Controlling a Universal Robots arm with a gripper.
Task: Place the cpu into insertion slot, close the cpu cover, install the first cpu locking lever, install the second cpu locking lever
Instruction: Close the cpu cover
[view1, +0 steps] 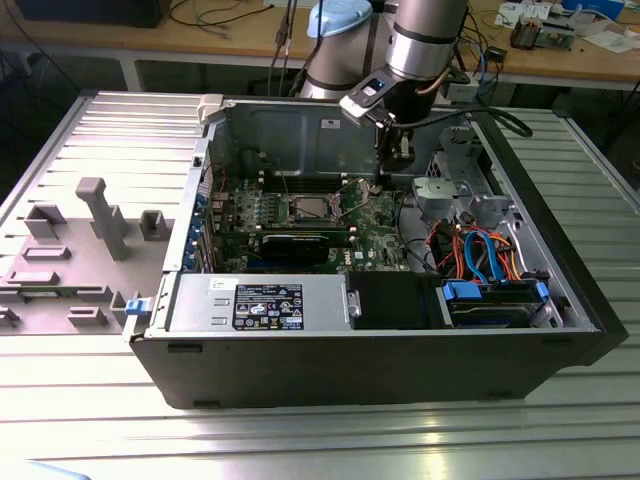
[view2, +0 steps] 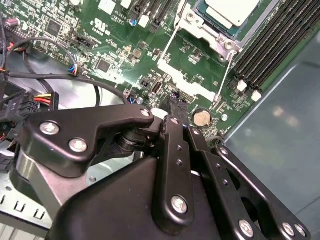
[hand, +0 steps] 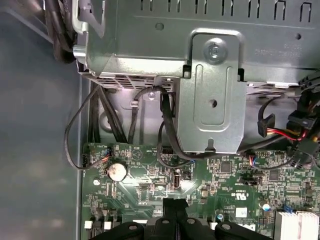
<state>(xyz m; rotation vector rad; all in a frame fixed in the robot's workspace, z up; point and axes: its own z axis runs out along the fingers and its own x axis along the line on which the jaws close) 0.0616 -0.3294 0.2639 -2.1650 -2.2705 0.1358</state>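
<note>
Inside the open black-and-silver computer case, which is resting on a ribbed metal table, a green motherboard is lying flat on the case floor. Item one: the cpu, a flat square chip with a silvery-tan face, is sitting in the insertion slot, a silver-rimmed square socket near the board's middle, so placing is looking done. Item two: the cpu cover, a thin silver frame with a large square cut-out, is seemingly standing swung open, with green board showing through the cut-out; closing is looking not yet done. Item three: the two locking levers are proving impossible to tell from the frame's thin sides, so both are being judged not installed. The black gripper is hovering over the board's edge beside a round silver coin cell, apart from the socket, its fingers pressing together on nothing visible. Other contents: a long black expansion card is standing just beside the socket. A silver power-supply box is occupying the case edge nearest the exterior camera. A drive bay with blue latches and orange and blue cables are filling the near corner on the exterior view's right.
</note>
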